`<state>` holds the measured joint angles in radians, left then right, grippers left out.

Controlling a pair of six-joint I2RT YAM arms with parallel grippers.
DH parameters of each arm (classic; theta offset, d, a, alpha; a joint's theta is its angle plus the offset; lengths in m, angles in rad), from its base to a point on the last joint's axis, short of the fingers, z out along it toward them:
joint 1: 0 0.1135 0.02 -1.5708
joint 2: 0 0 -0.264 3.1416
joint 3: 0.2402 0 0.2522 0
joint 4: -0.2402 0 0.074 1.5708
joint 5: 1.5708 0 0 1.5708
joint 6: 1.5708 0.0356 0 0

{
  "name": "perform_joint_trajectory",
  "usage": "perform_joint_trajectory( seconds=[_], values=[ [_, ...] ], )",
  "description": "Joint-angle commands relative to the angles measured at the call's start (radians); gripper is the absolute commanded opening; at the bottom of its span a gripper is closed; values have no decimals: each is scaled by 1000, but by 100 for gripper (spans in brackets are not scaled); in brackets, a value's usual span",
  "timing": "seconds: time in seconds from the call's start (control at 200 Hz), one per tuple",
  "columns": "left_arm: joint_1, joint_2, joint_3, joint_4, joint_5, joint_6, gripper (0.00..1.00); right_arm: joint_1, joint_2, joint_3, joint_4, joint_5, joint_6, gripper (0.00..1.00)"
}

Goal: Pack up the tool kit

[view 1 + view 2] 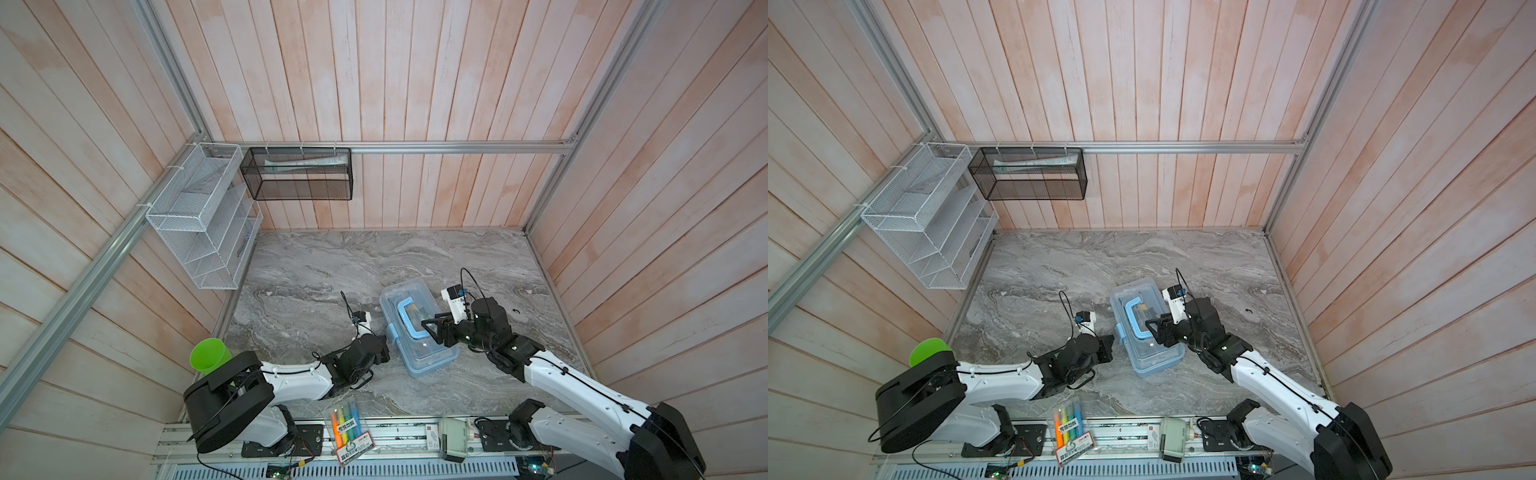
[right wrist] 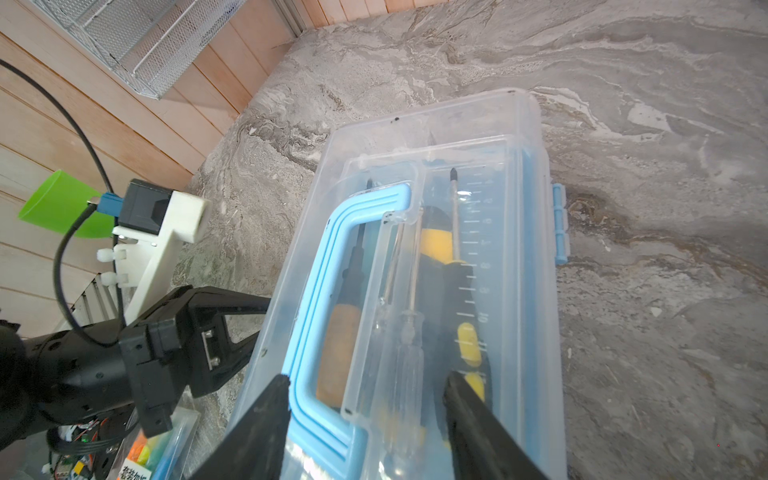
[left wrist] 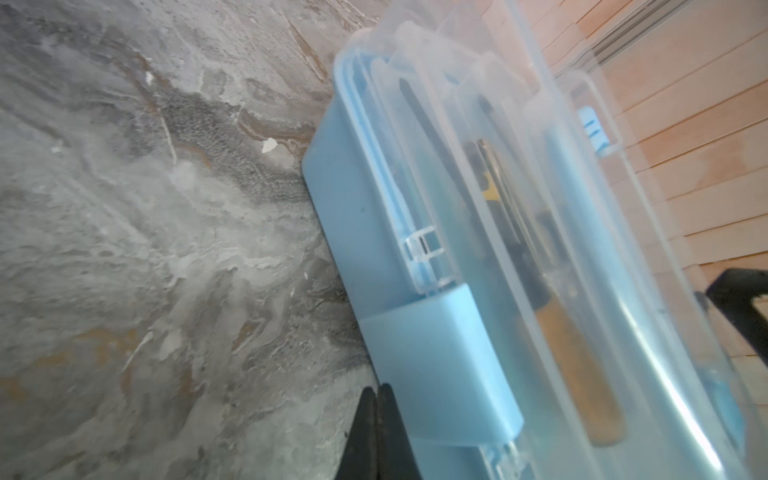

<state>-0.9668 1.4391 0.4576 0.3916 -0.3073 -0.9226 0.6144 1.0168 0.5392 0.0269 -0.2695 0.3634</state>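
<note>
The tool kit, a light-blue case (image 1: 432, 361) (image 1: 1156, 365) with its clear lid down, lies on the marble table in both top views. Its blue handle (image 2: 332, 232) lies flat on the lid. Through the lid I see a yellow-and-black screwdriver (image 2: 449, 266) and an orange-handled one (image 2: 340, 353). My left gripper (image 3: 376, 388) (image 1: 384, 349) is shut and empty, with its tips at the blue latch (image 3: 440, 365) on the case's left side. My right gripper (image 2: 368, 378) (image 1: 430, 328) hovers open over the lid, one finger beside the handle, holding nothing.
A green cup (image 1: 210, 353) stands behind the left arm. A clear pack of highlighter pens (image 1: 347, 428) and a white box (image 1: 453, 434) lie at the front rail. A white mesh rack (image 1: 199, 224) and a black mesh basket (image 1: 297, 174) hang at the back left.
</note>
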Motion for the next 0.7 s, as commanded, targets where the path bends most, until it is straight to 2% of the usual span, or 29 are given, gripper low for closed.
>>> perform_joint_trajectory(
  seconds=[0.0, 0.495, 0.69],
  values=[
    [4, 38, 37, 31, 37, 45, 0, -3, 13, -36, -108, 21, 11, 61],
    [4, 83, 111, 111, 109, 95, 0, 0, 47, -59, -64, -34, 30, 61],
    [-5, 111, 132, 210, 151, 103, 0, 19, 74, -59, -27, -46, 51, 61]
  ],
)
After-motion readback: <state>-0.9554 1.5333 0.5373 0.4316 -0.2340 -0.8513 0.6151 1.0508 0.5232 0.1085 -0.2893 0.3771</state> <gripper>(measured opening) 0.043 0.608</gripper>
